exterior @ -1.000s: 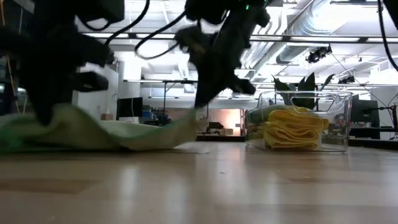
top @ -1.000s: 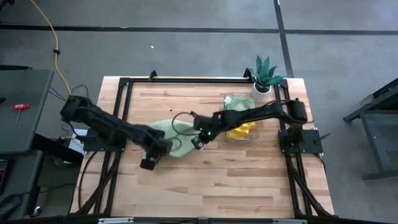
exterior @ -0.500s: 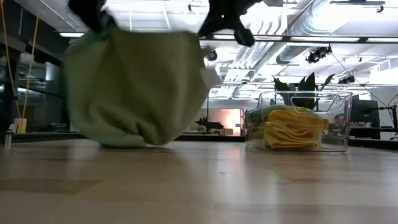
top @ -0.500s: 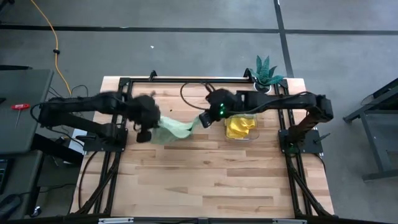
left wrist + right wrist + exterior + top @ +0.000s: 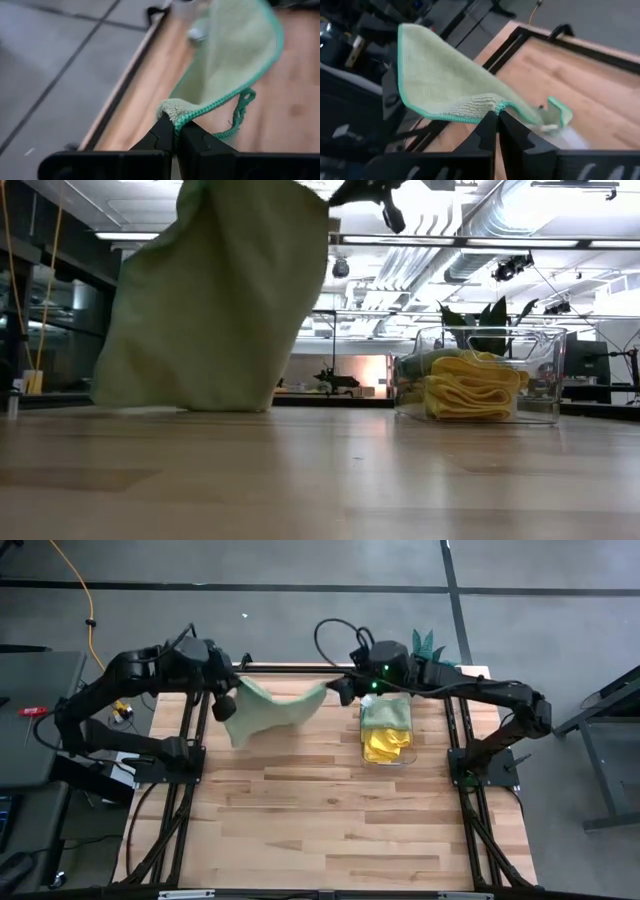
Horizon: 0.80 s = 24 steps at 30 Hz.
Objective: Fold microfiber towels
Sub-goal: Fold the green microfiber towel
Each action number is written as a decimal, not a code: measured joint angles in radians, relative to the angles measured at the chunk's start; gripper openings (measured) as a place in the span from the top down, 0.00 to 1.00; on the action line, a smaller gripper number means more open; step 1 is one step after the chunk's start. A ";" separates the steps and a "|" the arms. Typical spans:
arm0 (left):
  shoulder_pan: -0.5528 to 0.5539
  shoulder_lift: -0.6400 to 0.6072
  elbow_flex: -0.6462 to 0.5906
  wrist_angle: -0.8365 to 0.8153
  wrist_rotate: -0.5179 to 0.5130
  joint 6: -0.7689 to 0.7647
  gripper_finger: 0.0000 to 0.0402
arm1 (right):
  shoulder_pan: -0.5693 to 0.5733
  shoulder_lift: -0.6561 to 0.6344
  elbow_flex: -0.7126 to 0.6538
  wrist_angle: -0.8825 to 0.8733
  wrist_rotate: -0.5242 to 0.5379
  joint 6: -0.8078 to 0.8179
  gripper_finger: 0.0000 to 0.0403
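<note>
sage green towel (image 5: 268, 708) has gone from lying on the tabletop (image 5: 330, 810) to hanging toward 12 o'clock, left hand (image 5: 228, 703) and right hand (image 5: 336, 692) each clamped on a corner, spread ready for folding.

Near tabletop (image 5: 330, 830) open; clear bin (image 5: 385, 735), probably plant (image 5: 425, 648), block far right

The green towel (image 5: 268, 710) is soft, matt, looped cloth with stitched edging. The worktop (image 5: 330, 810) is smooth, lightly glossy wood. The bin (image 5: 487, 375) is clear plastic.

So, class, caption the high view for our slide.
Left gripper and right gripper hold a green towel stretched above the table.
</note>
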<state>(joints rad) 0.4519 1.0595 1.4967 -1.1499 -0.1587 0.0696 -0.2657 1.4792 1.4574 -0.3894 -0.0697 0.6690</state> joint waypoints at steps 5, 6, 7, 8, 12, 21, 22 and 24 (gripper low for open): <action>0.089 0.027 0.000 -0.104 -0.120 0.038 1.00 | -0.058 0.012 -0.002 -0.003 0.010 -0.043 1.00; 0.105 0.037 0.000 -0.121 -0.158 0.044 1.00 | -0.071 0.012 -0.002 0.001 0.015 -0.049 1.00; 0.122 0.048 0.000 -0.129 -0.204 0.048 1.00 | -0.086 0.012 -0.002 0.014 0.023 -0.054 1.00; 0.139 0.061 0.000 -0.125 -0.251 0.052 1.00 | -0.102 0.012 -0.002 0.032 0.034 -0.060 1.00; 0.233 0.120 0.000 -0.015 -0.350 0.130 1.00 | -0.165 0.018 -0.001 0.132 0.052 -0.057 1.00; 0.380 0.227 -0.001 0.231 -0.439 0.373 1.00 | -0.263 0.025 -0.001 0.211 0.078 -0.068 1.00; 0.384 0.225 -0.001 0.253 -0.448 0.382 1.00 | -0.272 0.024 0.004 0.216 0.080 -0.076 1.00; 0.390 0.219 -0.001 0.305 -0.461 0.402 1.00 | -0.287 0.024 0.021 0.219 0.083 -0.094 1.00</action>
<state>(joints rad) 0.8423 1.2781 1.4956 -0.8448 -0.6201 0.4717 -0.5527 1.5035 1.4779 -0.1702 0.0131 0.5750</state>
